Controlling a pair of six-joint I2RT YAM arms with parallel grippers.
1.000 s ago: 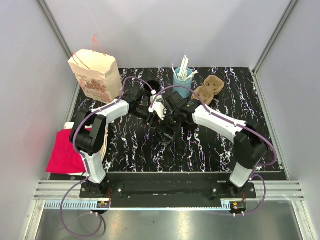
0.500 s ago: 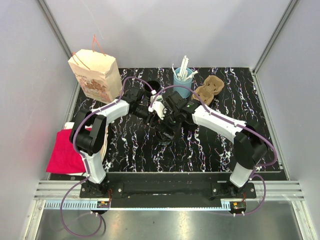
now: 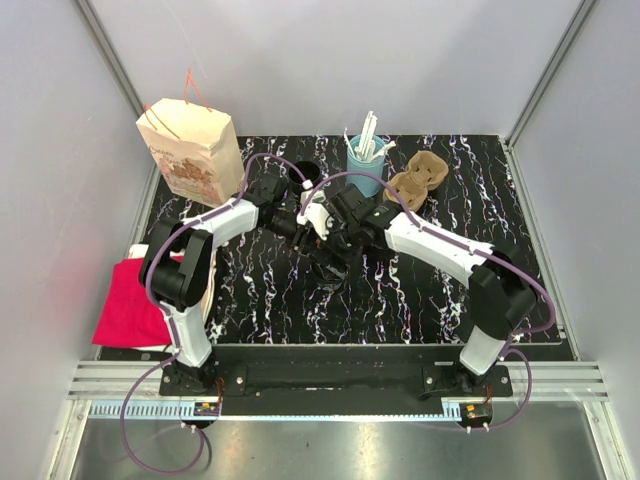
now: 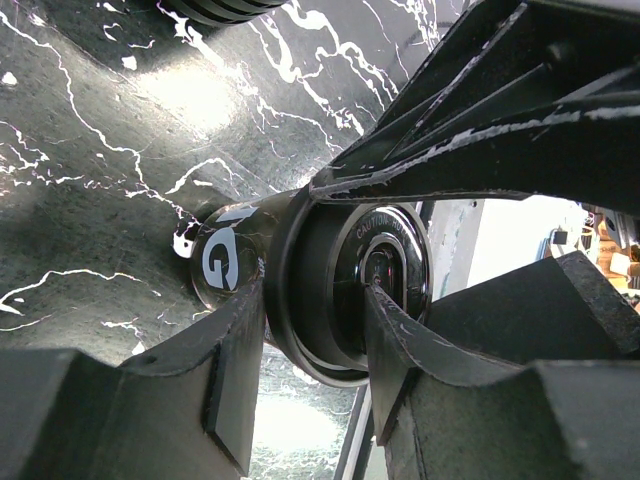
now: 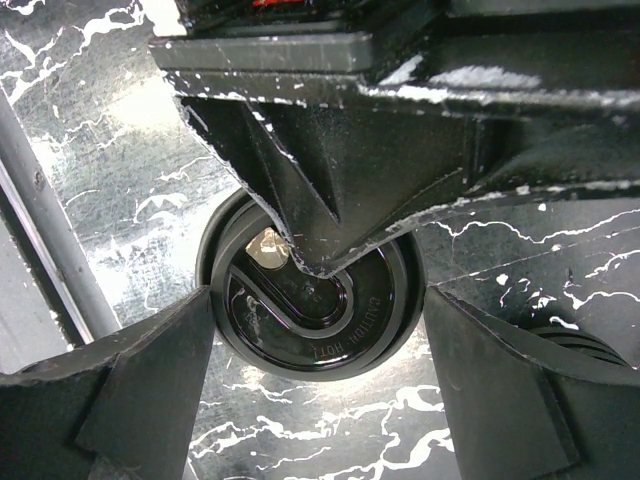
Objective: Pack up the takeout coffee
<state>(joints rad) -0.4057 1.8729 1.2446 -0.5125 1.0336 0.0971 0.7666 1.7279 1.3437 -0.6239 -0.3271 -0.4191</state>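
The takeout coffee (image 5: 330, 330) is a black cup with a black "CAUTION HOT" lid, standing on the marbled table. In the top view both wrists hide it. My right gripper (image 5: 318, 340) comes down from above, and its fingers press the lid's rim on both sides. My left gripper (image 4: 315, 330) comes in from the side. One finger (image 4: 395, 330) lies on the lid's top, the other (image 4: 235, 340) is against the cup wall under the rim. The cup's white-lettered side (image 4: 225, 265) shows there. In the top view the left (image 3: 303, 228) and right (image 3: 330, 238) grippers meet mid-table.
A paper bag (image 3: 190, 150) stands at the back left. A lidless black cup (image 3: 308, 172), a light-blue cup of white straws (image 3: 366, 160) and a brown pulp cup carrier (image 3: 418, 178) stand along the back. A red cloth (image 3: 130, 305) lies off the left edge.
Almost nothing. The right wrist has shifted very slightly and both grippers stay together over the cup.
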